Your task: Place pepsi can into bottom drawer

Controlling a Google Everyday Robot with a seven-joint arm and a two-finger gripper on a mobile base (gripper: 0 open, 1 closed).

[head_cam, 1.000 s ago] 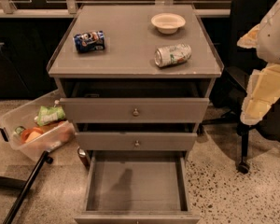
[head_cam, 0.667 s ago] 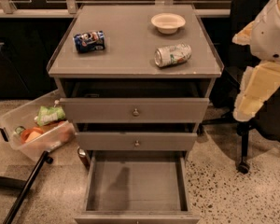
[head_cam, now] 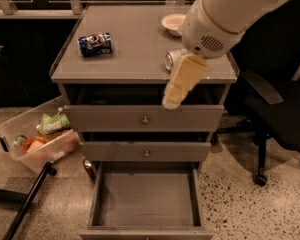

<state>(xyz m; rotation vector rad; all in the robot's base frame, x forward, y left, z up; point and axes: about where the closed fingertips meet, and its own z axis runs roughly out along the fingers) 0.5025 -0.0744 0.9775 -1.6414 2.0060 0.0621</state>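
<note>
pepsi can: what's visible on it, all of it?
The pepsi can is dark blue with red and white markings and silvery ends. It lies on its side on the left of the cabinet top, touching nothing else. The gripper hangs by the top's front right edge, well clear of it.

Finishes, cabinet area
Matt grey, smooth: counter (head_cam: 135, 59), bottom drawer (head_cam: 146, 199). Glossy metal: pepsi can (head_cam: 95, 44), far left. Matt cream plastic: end effector (head_cam: 172, 101), at the counter's near right edge. Speckled stone floor (head_cam: 240, 204).
</note>
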